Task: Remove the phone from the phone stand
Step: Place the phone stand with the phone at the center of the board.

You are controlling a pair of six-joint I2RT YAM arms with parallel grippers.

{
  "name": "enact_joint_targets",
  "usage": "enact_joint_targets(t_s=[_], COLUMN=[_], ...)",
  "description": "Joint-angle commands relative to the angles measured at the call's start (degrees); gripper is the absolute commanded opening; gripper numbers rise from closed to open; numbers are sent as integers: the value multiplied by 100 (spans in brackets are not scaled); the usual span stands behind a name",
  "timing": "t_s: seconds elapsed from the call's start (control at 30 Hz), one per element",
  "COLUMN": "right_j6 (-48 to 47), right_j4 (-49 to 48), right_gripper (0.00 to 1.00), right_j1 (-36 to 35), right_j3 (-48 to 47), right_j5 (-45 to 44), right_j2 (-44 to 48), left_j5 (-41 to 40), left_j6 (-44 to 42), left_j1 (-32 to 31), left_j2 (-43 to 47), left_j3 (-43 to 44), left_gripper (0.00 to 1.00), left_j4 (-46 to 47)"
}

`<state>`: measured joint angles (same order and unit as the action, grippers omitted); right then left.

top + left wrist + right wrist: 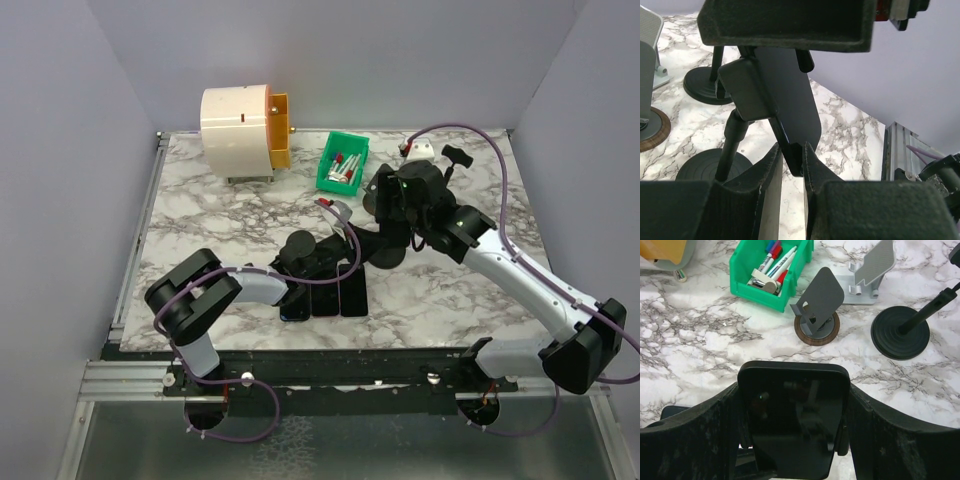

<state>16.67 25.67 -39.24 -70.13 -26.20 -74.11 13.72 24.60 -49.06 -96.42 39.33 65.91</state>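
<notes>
Pale grey walls (60,150) close in a white marble-patterned table (200,200) with a metal rail (135,250) along its left edge. At the back left sits a white drum with an orange end (238,130). Purple cables (505,190) loop along both arms.

The right gripper (793,390) has its fingers wide apart and pressed against the two long sides of the phone (792,425), whose dark glass faces the wrist camera above the middle of the table. The left wrist view is crowded, but the phone seems to sit in the clamp of the phone stand (746,91), a black pole on a round base. The left gripper (790,150) has its fingers drawn close, pinching a narrow black part at the stand's upper end.

Three more dark phones (325,295) lie flat, side by side, near the front. Beyond the held phone stand a second black pole stand (900,332), a grey stand on a wooden disc (817,300) and a silver stand (872,265). A green bin (757,291) holds markers (777,262); their print is too small to read.
</notes>
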Motion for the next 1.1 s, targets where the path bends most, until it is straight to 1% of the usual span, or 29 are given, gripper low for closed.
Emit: enact_joint_targets(t_s=[0.0, 0.07, 0.17, 0.37, 0.63, 0.7, 0.73, 0.83, 0.9, 0.97, 1.03, 1.07], right_j6=[315, 341, 371, 433, 469, 469, 469, 477, 486, 487, 516, 526], right_j4=[292, 327, 369, 461, 537, 552, 546, 540, 543, 566, 623, 641], right_gripper=[41, 41, 41, 41, 41, 42, 44, 52, 62, 74, 83, 86], right_j1=[-39, -39, -39, -39, -39, -39, -39, -39, -44, -40, -39, -39], right_j3=[-62, -47, -37, -20, 30, 30, 26, 19, -4, -54, -127, -166], right_j5=[360, 379, 396, 412, 457, 470, 485, 516, 540, 554, 554, 554], right_j2=[130, 157, 192, 271, 353, 361, 368, 380, 390, 375, 339, 329], left_j5=[-495, -531, -573, -777, -780, -745, -733, -731, -718, -686, -661, -646], left_j6=[-302, -323, -329, -368, -310, -279, -265, -233, -198, -165, -144, -140], left_j1=[28, 28, 28, 43, 72, 70, 72, 71, 72, 72, 68, 70], left_j2=[-289, -351, -415, -535, -599, -576, -553, -486, -439, -397, -351, -321], left_j3=[96, 101, 123, 160, 233, 220, 204, 143, 100, 66, 35, 22], left_gripper=[11, 8, 6, 4, 3, 4, 5, 19, 28, 35, 40, 42], left_j4=[-46, -26, 11, 22, 45, 56, 62, 71, 72, 75, 76, 76])
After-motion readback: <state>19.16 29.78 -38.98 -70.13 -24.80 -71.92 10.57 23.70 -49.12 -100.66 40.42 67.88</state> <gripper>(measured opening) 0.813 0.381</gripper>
